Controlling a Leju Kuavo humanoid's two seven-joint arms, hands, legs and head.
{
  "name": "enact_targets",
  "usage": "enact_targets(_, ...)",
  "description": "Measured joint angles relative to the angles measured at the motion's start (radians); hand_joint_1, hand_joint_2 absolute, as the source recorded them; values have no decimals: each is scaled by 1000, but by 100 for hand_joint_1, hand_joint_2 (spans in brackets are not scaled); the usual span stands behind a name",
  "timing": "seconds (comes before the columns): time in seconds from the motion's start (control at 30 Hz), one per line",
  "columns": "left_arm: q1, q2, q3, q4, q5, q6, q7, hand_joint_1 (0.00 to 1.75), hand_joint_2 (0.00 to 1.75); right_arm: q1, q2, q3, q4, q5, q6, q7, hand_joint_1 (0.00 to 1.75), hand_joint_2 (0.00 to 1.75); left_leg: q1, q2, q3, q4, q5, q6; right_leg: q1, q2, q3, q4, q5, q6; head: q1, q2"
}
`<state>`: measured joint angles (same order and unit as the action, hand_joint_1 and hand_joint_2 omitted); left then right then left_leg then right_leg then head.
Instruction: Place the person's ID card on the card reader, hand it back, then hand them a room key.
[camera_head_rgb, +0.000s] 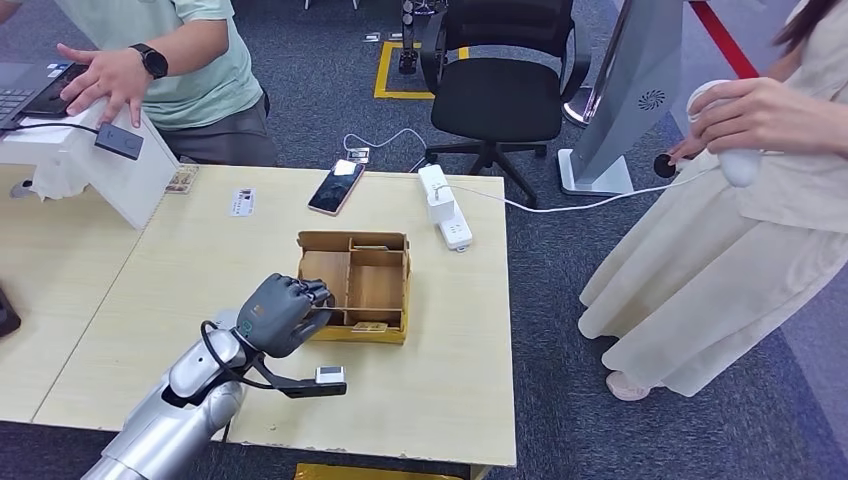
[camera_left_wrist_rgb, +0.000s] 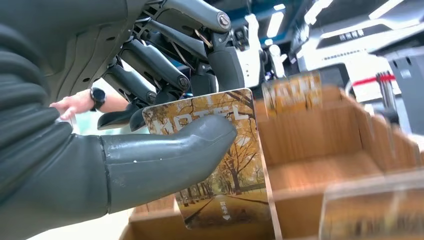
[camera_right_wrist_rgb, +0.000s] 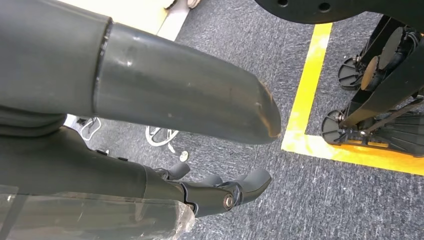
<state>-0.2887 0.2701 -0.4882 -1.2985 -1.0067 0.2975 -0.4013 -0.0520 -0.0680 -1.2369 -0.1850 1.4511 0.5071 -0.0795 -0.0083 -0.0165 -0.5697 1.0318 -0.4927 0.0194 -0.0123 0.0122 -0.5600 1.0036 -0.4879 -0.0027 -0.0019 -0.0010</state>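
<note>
Room key (camera_left_wrist_rgb: 220, 165) pinched between thumb and fingers, the left robot hand (camera_head_rgb: 283, 312) hovers at the near left corner of a divided cardboard box (camera_head_rgb: 378, 282) on the table (camera_head_rgb: 200, 260). The card, printed with autumn trees and the word HOTEL, stands almost upright with its lower edge level with the box wall, a sign it is probably being drawn out of the compartment where the keys are stored on edge. A second card of the same kind (camera_left_wrist_rgb: 292, 95) stands in a compartment beyond the robot hand, and the upright storage appears to be what leaves an edge free for a pinch.

The right robot hand (camera_right_wrist_rgb: 220, 192) hangs over the carpet beside the robot, holding nothing, fingers loosely curled and apart.

Beyond the box, well away from the left robot hand, lie a small white card (camera_head_rgb: 242, 202), possibly the ID, a phone (camera_head_rgb: 336, 186) and a white power strip (camera_head_rgb: 444, 206). A seated person's hand (camera_head_rgb: 105, 78) rests on a white stand to the far left; another person (camera_head_rgb: 760, 170) stands to the right. Judged from this, the ID steps look finished and the handover of the key is what remains.
</note>
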Motion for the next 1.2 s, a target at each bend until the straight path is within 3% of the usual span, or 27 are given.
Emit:
enact_targets(0.2, -30, -41, 27, -23, -32, 10, 33, 175, 175, 1, -1, 0, 0, 3, 1, -5, 0, 0, 0, 0, 0, 0, 0, 0, 0, 0, 0, 0, 0, 0, 0, 0)
enact_targets(0.63, -78, -86, 104, -26, -65, 12, 66, 175, 175, 3, -3, 0, 0, 3, 3, -10, 0, 0, 0, 0, 0, 0, 0, 0, 0, 0, 0, 0, 0, 0, 0, 0)
enact_targets(1.2, -132, -287, 265, -45, -140, 68, 137, 175, 175, 7, -4, 2, 0, 4, 3, -7, 0, 0, 0, 0, 0, 1, 0, 0, 0, 0, 0, 0, 0, 0, 0, 0)
